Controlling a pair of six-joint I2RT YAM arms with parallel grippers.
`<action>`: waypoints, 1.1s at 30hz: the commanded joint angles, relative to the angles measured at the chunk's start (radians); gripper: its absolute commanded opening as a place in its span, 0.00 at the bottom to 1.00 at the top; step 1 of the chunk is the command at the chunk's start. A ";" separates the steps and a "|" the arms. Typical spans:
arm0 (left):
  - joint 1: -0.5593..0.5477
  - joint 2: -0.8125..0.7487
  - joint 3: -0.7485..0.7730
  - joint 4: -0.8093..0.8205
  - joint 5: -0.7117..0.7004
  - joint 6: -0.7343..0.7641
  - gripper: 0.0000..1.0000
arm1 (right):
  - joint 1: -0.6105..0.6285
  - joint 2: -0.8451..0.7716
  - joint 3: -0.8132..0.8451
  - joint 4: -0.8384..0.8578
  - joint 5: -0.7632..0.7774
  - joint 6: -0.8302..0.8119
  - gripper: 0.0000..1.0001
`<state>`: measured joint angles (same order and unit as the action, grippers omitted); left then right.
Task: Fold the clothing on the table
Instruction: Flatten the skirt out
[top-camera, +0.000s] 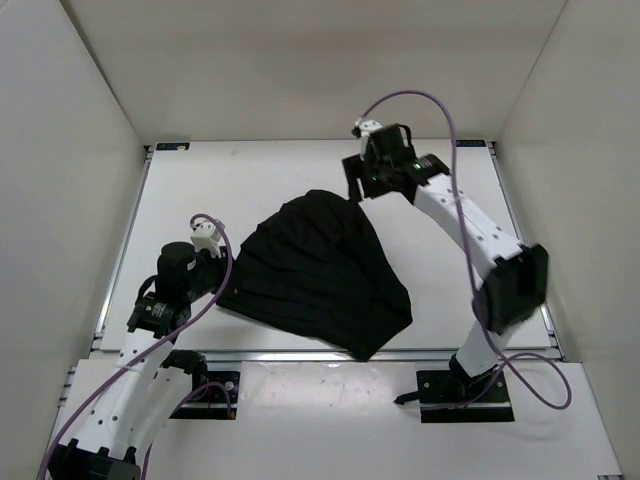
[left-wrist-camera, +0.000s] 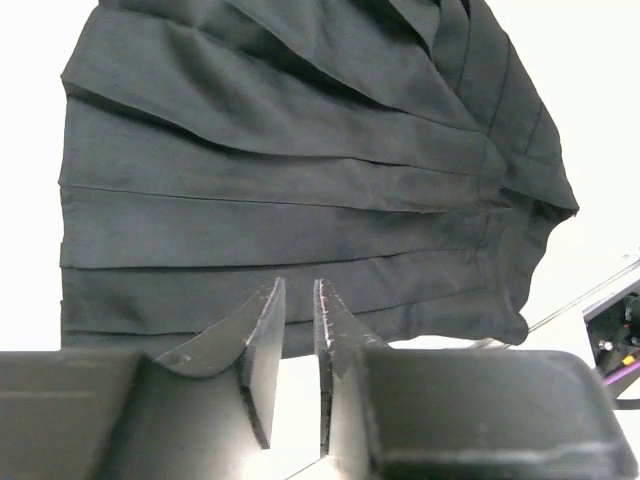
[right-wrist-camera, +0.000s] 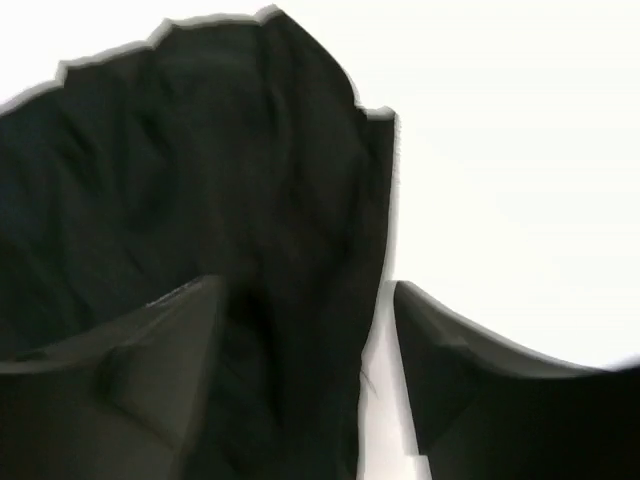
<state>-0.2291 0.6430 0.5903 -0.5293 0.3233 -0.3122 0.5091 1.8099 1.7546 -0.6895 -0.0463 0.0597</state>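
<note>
The left gripper (left-wrist-camera: 298, 285) is hovering just beside the near-left edge of the clothing (top-camera: 320, 270). Its two fingers (left-wrist-camera: 262, 340) are standing almost pressed together, leaving only a thin slit. Bare white surface is showing through that slit, and nothing is being pinched. The tips are pointing at the edge, and whether they are touching the fabric cannot be told.

The right gripper (right-wrist-camera: 308, 283) is sitting at the far tip of the clothing with its two fingers (right-wrist-camera: 150, 360) spread wide. A dark fold of the garment's edge is lying in the gap between them, nearer one finger than the other. The wrist view is blurring, so contact there cannot be told either.

One garment is lying here: black, pleated, and fanning out from a narrow near-right end to a broad, curved far-left hem. It is resting flat on the one table (top-camera: 260, 180). White surface is showing on all sides of the clothing. Two arms are flanking the clothing, one on each side. Two purple cables (top-camera: 455, 130) are looping up, one from each arm.
</note>
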 joint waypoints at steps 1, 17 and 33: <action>0.002 -0.018 -0.023 0.050 0.042 0.001 0.28 | 0.041 -0.173 -0.247 0.044 0.082 -0.044 0.56; 0.000 -0.005 -0.087 0.204 0.163 -0.110 0.41 | 0.221 -0.478 -0.875 0.160 -0.133 -0.162 0.54; 0.010 -0.034 -0.115 0.216 0.157 -0.123 0.42 | 0.261 -0.345 -0.892 0.258 -0.142 -0.173 0.44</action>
<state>-0.2268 0.6243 0.4820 -0.3359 0.4641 -0.4347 0.7628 1.4483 0.8742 -0.4759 -0.1928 -0.1059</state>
